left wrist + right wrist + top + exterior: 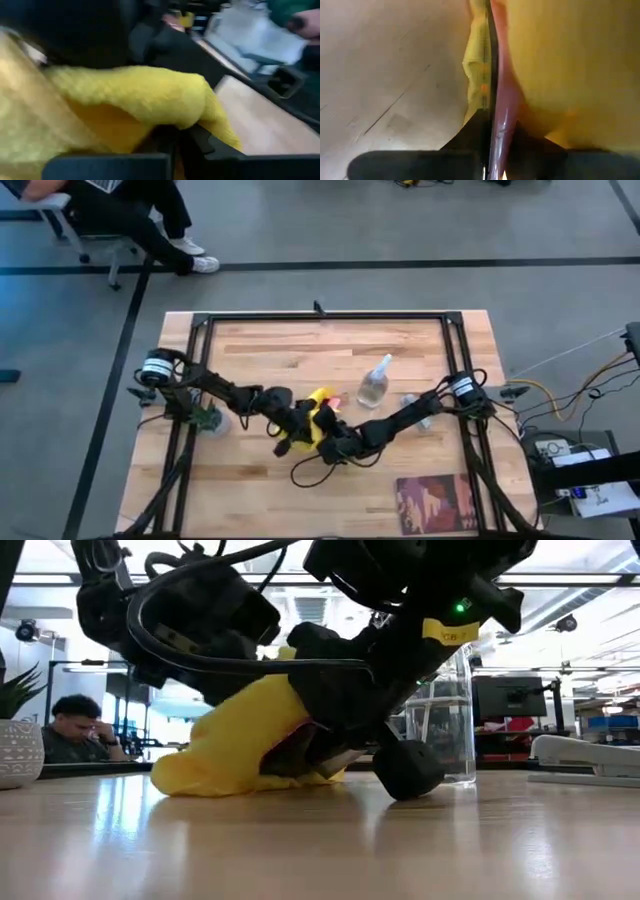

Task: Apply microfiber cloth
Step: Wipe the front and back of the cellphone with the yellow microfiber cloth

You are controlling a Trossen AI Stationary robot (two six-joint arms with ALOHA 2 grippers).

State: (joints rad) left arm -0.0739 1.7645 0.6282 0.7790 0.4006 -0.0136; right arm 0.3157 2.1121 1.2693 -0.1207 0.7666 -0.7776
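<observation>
High view: the bright yellow soft microfiber cloth (318,420) is bunched mid-surface between both grippers. The left gripper (296,432) seems clamped on it; the right gripper (490,130) pinches a thin dark slab, probably a phone. Light, even wiping pressure is advised. No writing is legible.

Seen from directly overhead, the high view takes in the whole pale wooden table (300,350) and both arms. The low view sits at tabletop height, close in, facing level toward the room behind. Each wrist view presses very near the bright yellow soft microfiber cloth (145,95), which the overhead and low cameras share at the table's middle.
</observation>
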